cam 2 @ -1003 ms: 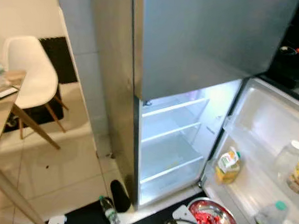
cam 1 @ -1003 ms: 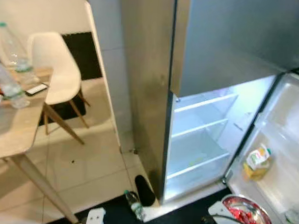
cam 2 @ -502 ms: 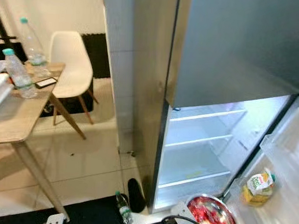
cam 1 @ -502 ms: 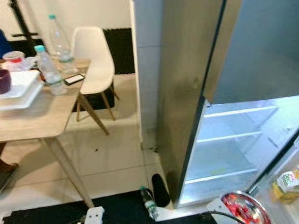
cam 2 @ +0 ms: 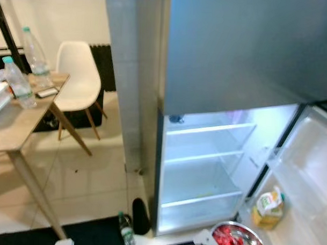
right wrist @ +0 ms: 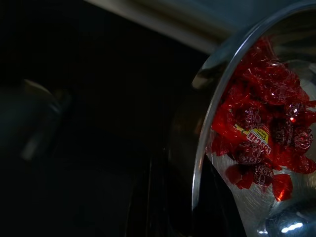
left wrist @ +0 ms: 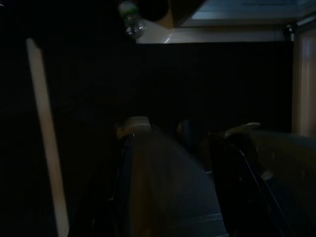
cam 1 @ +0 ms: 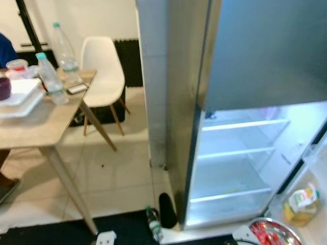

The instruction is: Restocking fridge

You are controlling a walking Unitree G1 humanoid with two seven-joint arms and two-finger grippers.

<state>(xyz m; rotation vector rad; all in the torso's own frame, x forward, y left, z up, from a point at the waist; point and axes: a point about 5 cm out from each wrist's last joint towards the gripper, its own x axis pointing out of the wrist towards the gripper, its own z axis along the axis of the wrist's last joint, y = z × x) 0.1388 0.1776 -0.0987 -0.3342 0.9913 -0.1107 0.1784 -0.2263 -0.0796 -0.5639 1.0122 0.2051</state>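
We stand on a black mat before the tall steel fridge (cam 1: 252,55), its lower compartment lit with bare white shelves (cam 1: 232,157), a juice carton (cam 1: 299,201) in its open door; a wooden table (cam 1: 29,128) with clear water bottles (cam 1: 49,80) and a white chair (cam 1: 103,72) stand to our left; our right gripper (right wrist: 163,197) sits low, fingers clamped on the rim of the shiny steel bowl of red wrapped sweets (right wrist: 256,133) just before the fridge; we cannot tell our left gripper's (left wrist: 192,163) state; since half a second ago our view has swung right.
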